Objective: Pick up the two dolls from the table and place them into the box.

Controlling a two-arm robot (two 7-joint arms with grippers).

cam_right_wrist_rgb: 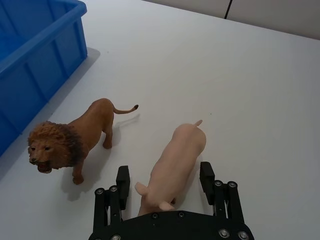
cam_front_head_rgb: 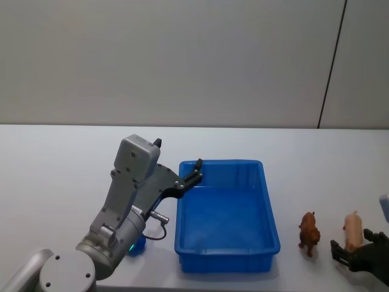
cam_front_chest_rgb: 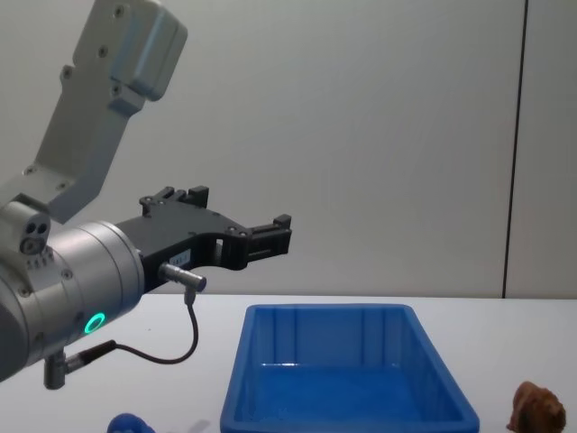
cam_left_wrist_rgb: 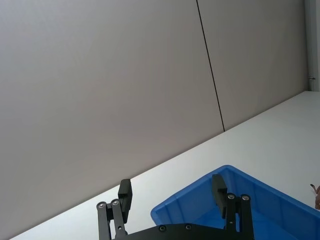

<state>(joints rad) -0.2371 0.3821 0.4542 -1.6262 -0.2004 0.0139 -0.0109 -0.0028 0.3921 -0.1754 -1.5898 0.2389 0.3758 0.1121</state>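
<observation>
**Q:** What is your right gripper doing at the front right of the desk?

**A:** I have it low over the desk near the front edge, jaws spread wide. One finger is on each side of the pink pig, at the head end. I see a gap between the pig and each finger, so it grips nothing. The pig lies with its tail pointing away from the gripper.

**Q:** And the lion?

**A:** The brown lion stands just beside the pig, apart from it, between the pig and the blue bin. Its maned head points toward the front edge. From the head camera both animals sit to the right of the bin's long right wall, near the desk's front edge.

**Q:** Where is the left arm?

**A:** My left gripper is raised in the air over the bin's far left corner. Its fingers are apart with nothing between them.

**Q:** Anything else on the desk?

**A:** A small rounded blue toy sits near the front edge, to the left of the bin, and is partly hidden by my left arm.
</observation>
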